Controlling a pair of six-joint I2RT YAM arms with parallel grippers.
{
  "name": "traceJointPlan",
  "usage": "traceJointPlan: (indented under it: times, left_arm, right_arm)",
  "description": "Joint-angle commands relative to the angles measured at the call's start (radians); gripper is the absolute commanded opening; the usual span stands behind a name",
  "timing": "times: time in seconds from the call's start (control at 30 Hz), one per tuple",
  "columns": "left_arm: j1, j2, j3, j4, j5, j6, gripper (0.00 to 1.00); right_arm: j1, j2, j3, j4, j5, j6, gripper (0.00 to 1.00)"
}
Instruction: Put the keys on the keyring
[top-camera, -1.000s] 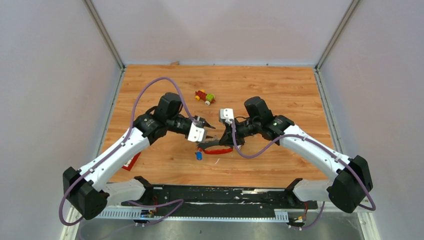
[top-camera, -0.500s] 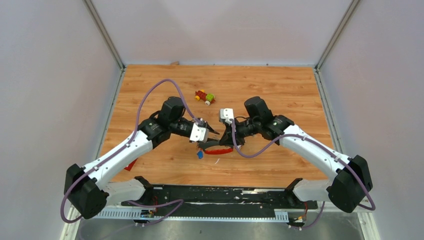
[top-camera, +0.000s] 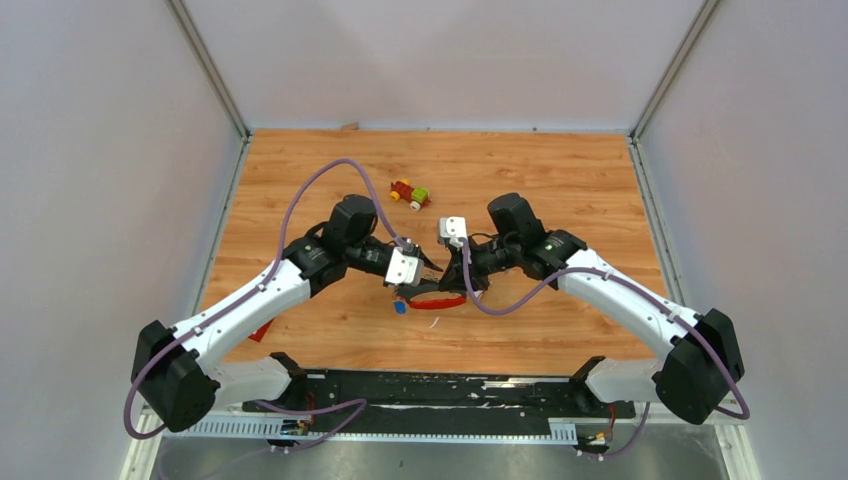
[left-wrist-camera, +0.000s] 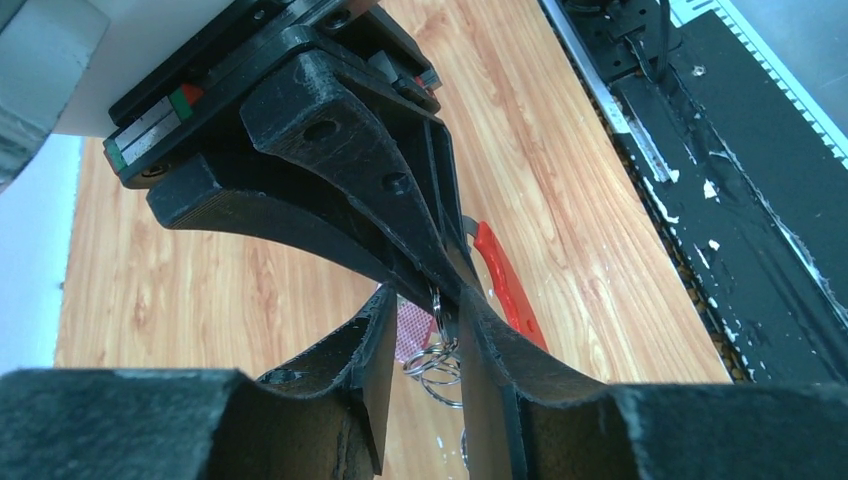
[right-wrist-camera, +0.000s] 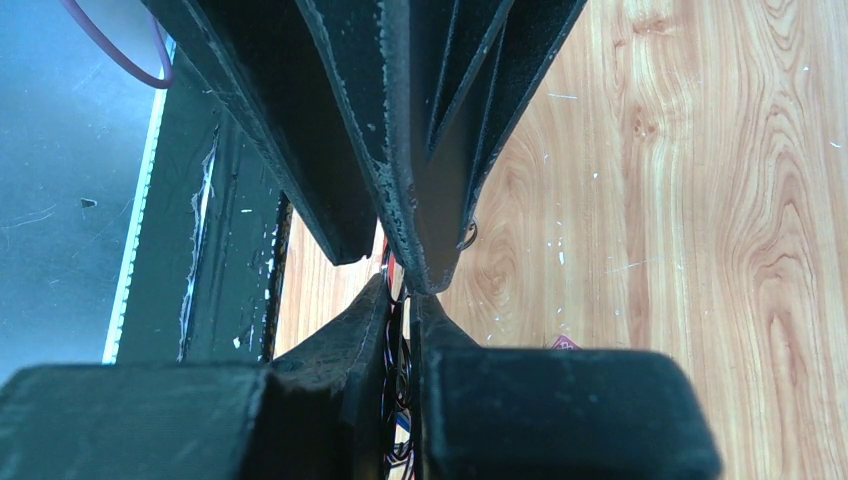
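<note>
Far left, a red packet (top-camera: 262, 328) lies flat on the desk (top-camera: 560, 180), half under the left forearm, well apart from everything else. Blue key (top-camera: 398, 308) hangs in the air just left of the keyring (top-camera: 438, 301), near its end; can't tell if it's hooked on. No other keys made out. Toy car (top-camera: 410, 194) sits further back, apart from both arms.

Left claw (top-camera: 428, 272) is at desk centre, pointing right, tips over the keyring's left part. In the wrist view its jaws are part-way apart, with thin wire loops (left-wrist-camera: 434, 362) filling the gap and seeming to touch both fingers (left-wrist-camera: 495, 360); can't tell whether they are really pinched or just sitting there.

The keyring is between the two claws, and its red fob (left-wrist-camera: 503, 285) curves away along the desk on the near side. Whether the fob rests on the wood or hangs just above it is unclear.

Right claw (top-camera: 462, 276) faces the left one, tip to tip, nearly touching. Its jaws are all but closed, tips pinched on a wire loop of the keyring. Its own wrist view shows the ring wire and a bit of red in the narrow slit between the fingers (right-wrist-camera: 360, 340).
</note>
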Motion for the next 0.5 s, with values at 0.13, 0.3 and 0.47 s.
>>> traceJointPlan:
  times: [0.13, 0.3, 0.47]
  left_arm:
    - [-0.008, 0.013, 0.0, -0.011, -0.01, 0.033, 0.34]
    - [-0.009, 0.026, 0.009, -0.024, -0.012, 0.045, 0.29]
    - [-0.009, 0.025, 0.022, -0.038, -0.014, 0.055, 0.2]
  right_arm:
    - [0.006, -0.007, 0.038, 0.031, -0.03, -0.019, 0.0]
    - [0.006, -0.006, 0.038, 0.029, -0.028, -0.02, 0.0]
    - [0.006, -0.004, 0.037, 0.029, -0.028, -0.021, 0.0]
